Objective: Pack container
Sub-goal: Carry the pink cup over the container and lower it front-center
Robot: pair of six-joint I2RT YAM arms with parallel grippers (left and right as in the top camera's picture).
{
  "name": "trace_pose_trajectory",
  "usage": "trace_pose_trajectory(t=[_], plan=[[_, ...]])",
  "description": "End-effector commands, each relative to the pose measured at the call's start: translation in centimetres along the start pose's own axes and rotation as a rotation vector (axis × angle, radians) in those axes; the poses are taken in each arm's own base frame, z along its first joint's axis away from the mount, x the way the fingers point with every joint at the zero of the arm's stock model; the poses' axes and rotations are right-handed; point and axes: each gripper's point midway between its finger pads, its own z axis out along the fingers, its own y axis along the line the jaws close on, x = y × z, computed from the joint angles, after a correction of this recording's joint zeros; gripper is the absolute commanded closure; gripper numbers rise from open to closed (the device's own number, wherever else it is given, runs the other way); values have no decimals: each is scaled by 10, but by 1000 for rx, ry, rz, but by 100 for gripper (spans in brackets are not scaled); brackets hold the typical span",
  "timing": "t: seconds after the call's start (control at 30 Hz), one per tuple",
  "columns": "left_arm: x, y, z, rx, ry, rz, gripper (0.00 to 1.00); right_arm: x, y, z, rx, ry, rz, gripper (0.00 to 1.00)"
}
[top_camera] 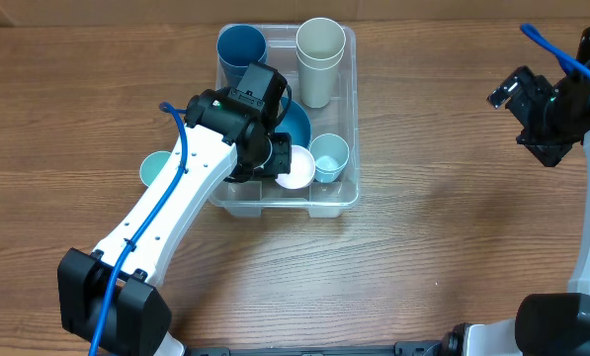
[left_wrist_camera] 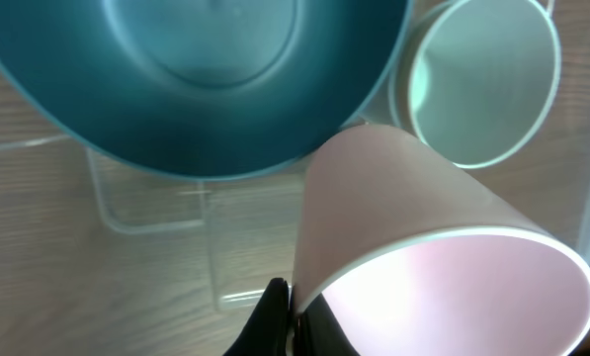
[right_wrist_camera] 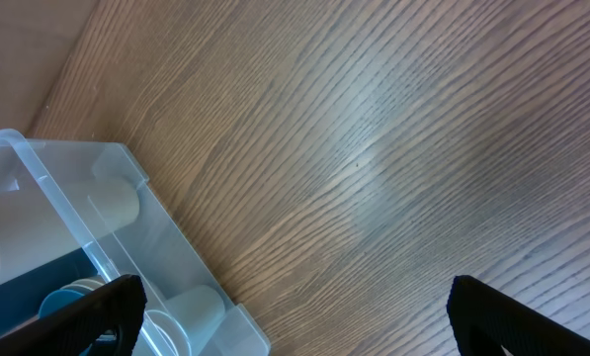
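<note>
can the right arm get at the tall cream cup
Probably yes: the tall cream plastic cup sits in the clear rectangular plastic container's far right corner, bare wooden table lies between it and the open right gripper, and the left arm is over the near left.

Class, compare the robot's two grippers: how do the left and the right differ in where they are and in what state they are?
The left gripper is over the container; the right gripper hangs over the wooden table, off to the container's side. The left is shut on the rim of a pale cup; the right is open and holds nothing. Both have dark fingers.
</note>
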Motion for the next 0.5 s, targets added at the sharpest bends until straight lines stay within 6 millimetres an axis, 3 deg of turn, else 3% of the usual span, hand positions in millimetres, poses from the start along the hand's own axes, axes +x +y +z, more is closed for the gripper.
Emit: trace_pose_trajectory(t=[0.0,0.23,0.47], plan=[[8,-19,-3,98,46,-17,96,-6,6,-12,-25,-38,-6,0],[25,-10,-4,58,119,-81,96,-6,6,-12,-26,-38,-6,0],[16,12,-3,-73,54,-87,96,-7,7,-12,-26,-39,-7,0]])
